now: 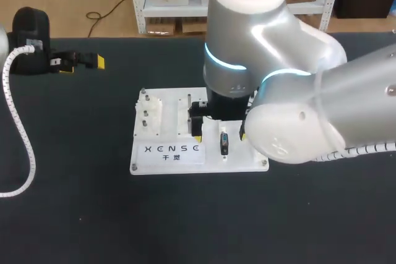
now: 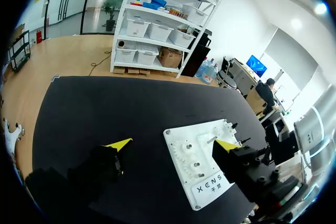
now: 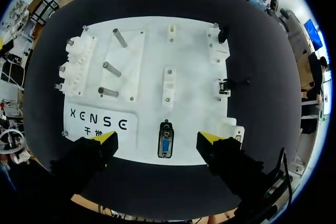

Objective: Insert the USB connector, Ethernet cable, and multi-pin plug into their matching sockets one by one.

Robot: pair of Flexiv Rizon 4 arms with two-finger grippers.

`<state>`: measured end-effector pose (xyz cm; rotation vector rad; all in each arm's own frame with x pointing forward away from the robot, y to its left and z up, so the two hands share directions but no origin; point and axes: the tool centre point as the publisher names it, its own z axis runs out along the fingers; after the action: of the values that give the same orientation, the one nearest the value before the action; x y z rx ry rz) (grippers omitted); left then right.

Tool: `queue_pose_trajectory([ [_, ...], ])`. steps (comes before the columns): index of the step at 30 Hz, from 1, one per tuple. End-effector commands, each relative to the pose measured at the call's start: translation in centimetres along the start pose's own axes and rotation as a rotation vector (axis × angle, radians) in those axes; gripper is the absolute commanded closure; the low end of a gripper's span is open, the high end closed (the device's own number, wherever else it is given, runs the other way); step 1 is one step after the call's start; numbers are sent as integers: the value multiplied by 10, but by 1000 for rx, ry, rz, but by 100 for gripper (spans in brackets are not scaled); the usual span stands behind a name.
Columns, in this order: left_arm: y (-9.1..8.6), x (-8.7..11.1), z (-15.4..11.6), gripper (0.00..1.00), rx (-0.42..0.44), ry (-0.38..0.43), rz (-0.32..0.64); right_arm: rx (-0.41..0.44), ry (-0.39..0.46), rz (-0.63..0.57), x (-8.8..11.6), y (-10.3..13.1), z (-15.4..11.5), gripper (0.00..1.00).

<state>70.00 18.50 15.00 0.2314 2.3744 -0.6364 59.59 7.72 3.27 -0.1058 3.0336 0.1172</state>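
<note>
one blue-faced multi-pin plug (image 3: 165,147) on white board (image 3: 184,51), left gripper (image 2: 173,144) spread, right gripper (image 3: 157,137) spread

The left end effector (image 2: 173,144) tilts forward, fingers apart; the right end effector (image 3: 157,138) points straight down, fingers apart.

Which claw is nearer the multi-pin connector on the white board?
Right. The right claw hangs above the multi-pin connector; the left claw sits off the board, far to its left.
</note>
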Motion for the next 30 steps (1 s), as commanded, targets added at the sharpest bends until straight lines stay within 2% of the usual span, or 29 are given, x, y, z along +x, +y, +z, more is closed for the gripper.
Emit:
queue_pose_trajectory([
  [1,0,0,0,0,0,0,0,-14,-15,3,6,-6,7,0],
  [9,0,0,0,0,0,0,0,-1,-20,10,10,-13,12,0],
  [10,0,0,0,0,0,0,0,5,-23,10,10,-14,13,6],
  [11,0,0,0,0,0,0,0,6,-24,9,10,-15,12,22],
  [13,0,0,0,0,0,0,0,8,-25,9,10,-16,12,25],
  [16,0,0,0,0,0,0,0,10,-27,12,9,-18,13,48],
  [30,0,0,0,0,0,0,0,12,-21,4,5,-18,15,69],
])
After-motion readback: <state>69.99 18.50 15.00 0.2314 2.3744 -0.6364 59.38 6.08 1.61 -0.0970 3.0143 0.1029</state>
